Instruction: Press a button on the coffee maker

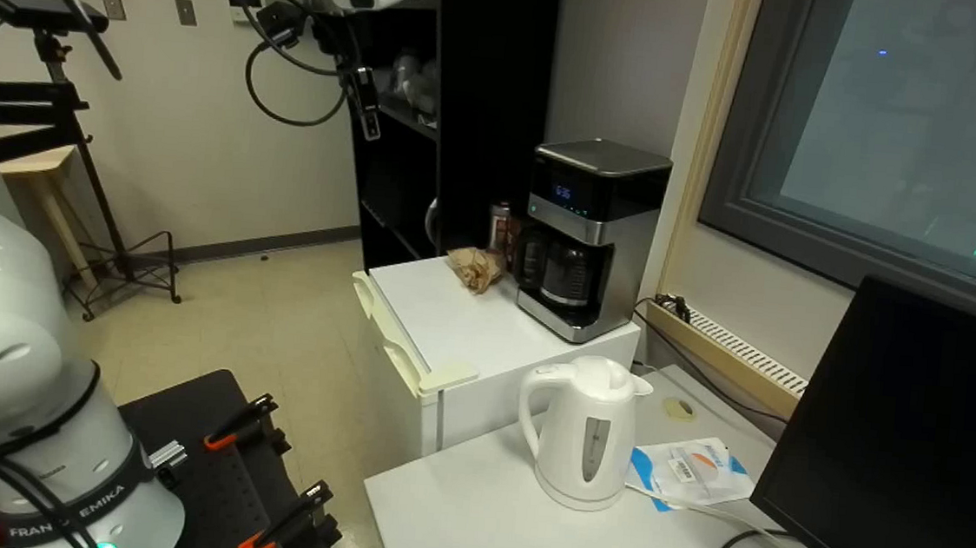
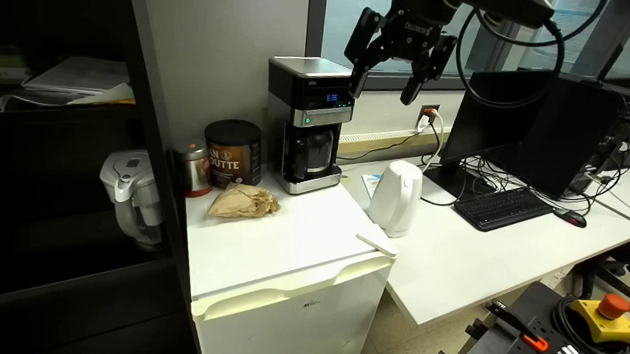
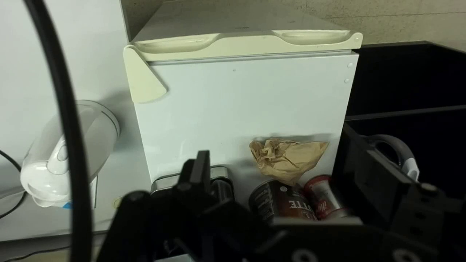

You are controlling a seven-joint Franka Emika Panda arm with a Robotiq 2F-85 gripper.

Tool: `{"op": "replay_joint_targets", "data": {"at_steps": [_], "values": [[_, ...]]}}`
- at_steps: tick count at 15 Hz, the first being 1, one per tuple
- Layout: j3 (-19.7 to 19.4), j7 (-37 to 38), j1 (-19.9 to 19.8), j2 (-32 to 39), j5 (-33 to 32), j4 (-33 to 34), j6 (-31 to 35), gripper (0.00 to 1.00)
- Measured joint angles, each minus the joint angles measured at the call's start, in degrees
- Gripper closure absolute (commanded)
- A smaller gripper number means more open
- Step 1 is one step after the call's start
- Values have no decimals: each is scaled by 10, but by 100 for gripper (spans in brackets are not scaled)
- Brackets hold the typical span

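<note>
The coffee maker is a boxy black machine with a silver band and dark carafe, upright in both exterior views [image 1: 595, 182] [image 2: 292, 96]. Its blue display [image 2: 331, 97] is lit, and a small green light [image 2: 307, 121] glows on the silver band. In the wrist view only part of its base [image 3: 165, 182] shows behind a finger. My gripper [image 2: 383, 92] is open and empty, fingers pointing down. It hangs in the air, higher than the coffee maker's panel and apart from it. It also shows in an exterior view [image 1: 370, 130] and the wrist view [image 3: 295, 163].
The coffee maker stands on a white mini fridge [image 2: 289, 246] with a brown paper bag [image 2: 244, 201], a coffee can [image 2: 239, 164] and a silver-red can [image 2: 195, 172]. A black shelf [image 1: 494, 91] borders it. A white kettle [image 1: 587, 447] and monitor [image 1: 901, 446] stand on the desk.
</note>
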Motion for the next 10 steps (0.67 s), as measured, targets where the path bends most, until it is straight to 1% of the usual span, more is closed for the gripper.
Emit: {"op": "replay_joint_targets", "data": {"at_steps": [5, 7, 10], "values": [[-2, -4, 0, 1, -9, -4, 4, 0], [-4, -11, 0, 5, -31, -11, 16, 0], [-7, -27, -4, 14, -80, -29, 57, 0]]}}
